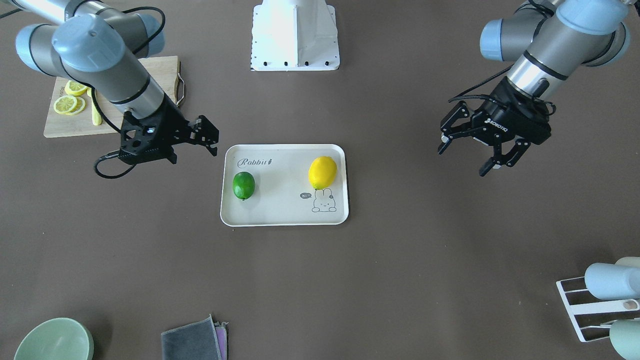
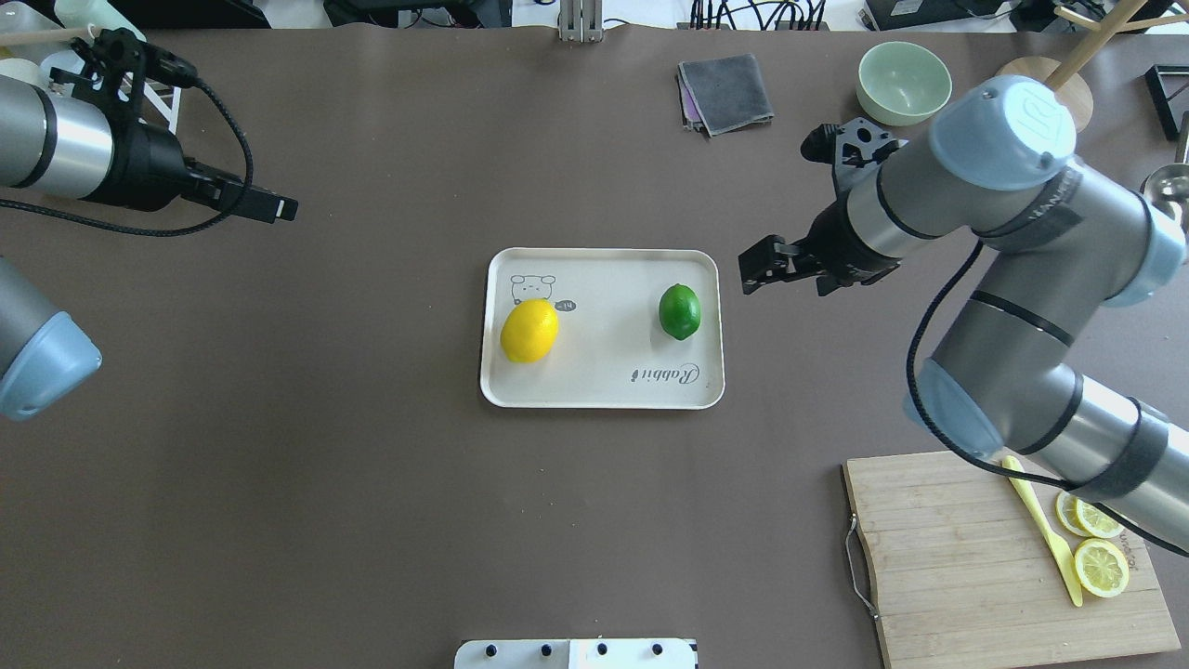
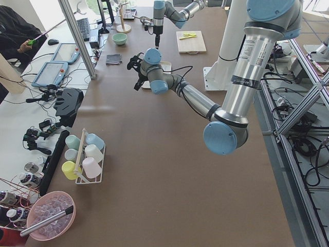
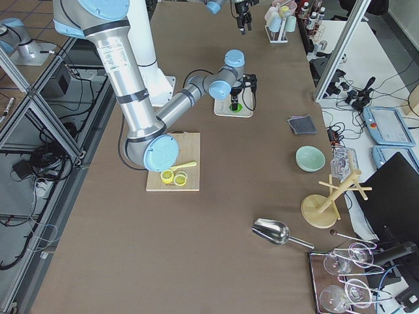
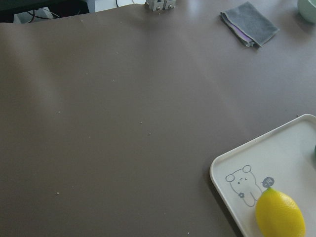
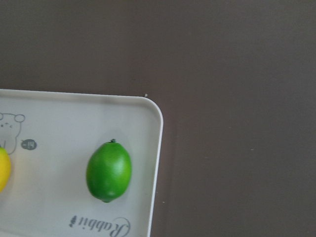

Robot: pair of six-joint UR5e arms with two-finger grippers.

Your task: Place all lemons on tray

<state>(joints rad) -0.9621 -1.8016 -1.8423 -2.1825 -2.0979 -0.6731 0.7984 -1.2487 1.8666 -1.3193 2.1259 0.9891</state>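
Observation:
The beige tray (image 1: 280, 215) with "Rabbit" script lies at the table's middle. The yellow lemon (image 1: 322, 172) lies on it beside the bunny drawing. The green lemon (image 1: 244, 185) lies on it near the script. Both also show from overhead, the yellow lemon (image 2: 529, 330) and the green lemon (image 2: 680, 311) on the tray (image 2: 604, 381). My right gripper (image 1: 207, 136) is open and empty, raised just outside the tray's corner near the green lemon (image 6: 109, 171). My left gripper (image 1: 465, 160) is open and empty, well off the tray's other side. The left wrist view shows the yellow lemon (image 5: 280, 215).
A wooden cutting board (image 2: 966, 557) with lemon slices (image 2: 1101, 567) and a yellow knife (image 2: 1045, 525) lies under my right arm. A green bowl (image 2: 903, 82) and a grey cloth (image 2: 726, 91) sit at the far edge. A cup rack (image 1: 600, 300) stands at a corner.

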